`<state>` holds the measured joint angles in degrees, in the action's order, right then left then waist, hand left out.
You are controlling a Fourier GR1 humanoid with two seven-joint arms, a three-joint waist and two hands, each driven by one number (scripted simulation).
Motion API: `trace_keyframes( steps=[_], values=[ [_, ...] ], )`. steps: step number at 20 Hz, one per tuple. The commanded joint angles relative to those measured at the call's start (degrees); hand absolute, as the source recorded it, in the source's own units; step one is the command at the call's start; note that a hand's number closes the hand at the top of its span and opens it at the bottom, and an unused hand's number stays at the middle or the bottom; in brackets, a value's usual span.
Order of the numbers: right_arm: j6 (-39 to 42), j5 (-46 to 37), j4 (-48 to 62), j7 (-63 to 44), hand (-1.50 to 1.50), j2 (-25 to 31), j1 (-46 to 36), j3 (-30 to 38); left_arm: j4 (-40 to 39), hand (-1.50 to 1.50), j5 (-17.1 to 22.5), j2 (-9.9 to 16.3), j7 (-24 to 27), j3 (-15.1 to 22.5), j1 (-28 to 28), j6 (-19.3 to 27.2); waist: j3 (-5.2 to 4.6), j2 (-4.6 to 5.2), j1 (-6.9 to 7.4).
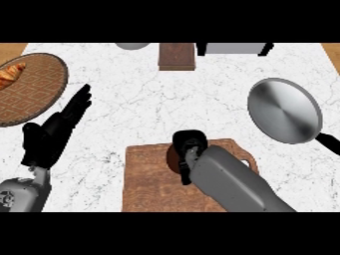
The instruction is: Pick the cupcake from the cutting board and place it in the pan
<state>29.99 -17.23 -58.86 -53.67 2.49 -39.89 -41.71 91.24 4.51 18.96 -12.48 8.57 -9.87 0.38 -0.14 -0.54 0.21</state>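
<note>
Since the right hand curls over the cutting board's top edge at lower centre, hiding the cupcake, you should judge it light and crushable, held by its base; left hand rests open

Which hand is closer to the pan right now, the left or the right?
Right. The right hand is over the cutting board, left of the pan. The left hand rests open much farther left, beside the croissant plate.
</note>
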Motion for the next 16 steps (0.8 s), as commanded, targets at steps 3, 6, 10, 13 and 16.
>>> trace_keyframes(
  steps=[3, 6, 10, 13, 16],
  values=[
    [1.9, -1.7, 0.6, -1.7, 1.50, -2.4, 4.9, -2.3, -2.0, 0.00, -0.1, -0.4, 2.8, -2.1, 0.3, -1.7, 0.13, 0.57, -0.02],
    [0.6, -1.5, 0.0, -2.2, 1.50, -2.4, 3.7, -2.7, -0.8, 0.00, -2.4, -1.9, 2.7, -1.1, 1.3, -0.7, 0.14, 0.53, 0.26],
    [-4.8, -6.0, -3.8, -6.0, 1.50, -2.3, 2.1, 1.8, 0.6, 0.00, -2.8, -2.7, 0.0, -0.7, 1.3, -0.8, 0.14, 0.39, -0.24],
    [-22.9, -12.6, -1.0, -9.5, 1.50, -2.4, -1.0, 3.7, -0.6, 0.00, -3.2, -2.6, 1.6, -0.5, 0.8, -0.4, 0.16, 0.32, -0.11],
    [-34.3, -20.5, -1.8, -13.5, 1.50, -2.4, -1.7, 6.2, -1.9, 0.00, -2.3, -1.5, 2.4, -1.6, 2.9, -1.4, 0.09, -0.02, -1.12]
  ],
)
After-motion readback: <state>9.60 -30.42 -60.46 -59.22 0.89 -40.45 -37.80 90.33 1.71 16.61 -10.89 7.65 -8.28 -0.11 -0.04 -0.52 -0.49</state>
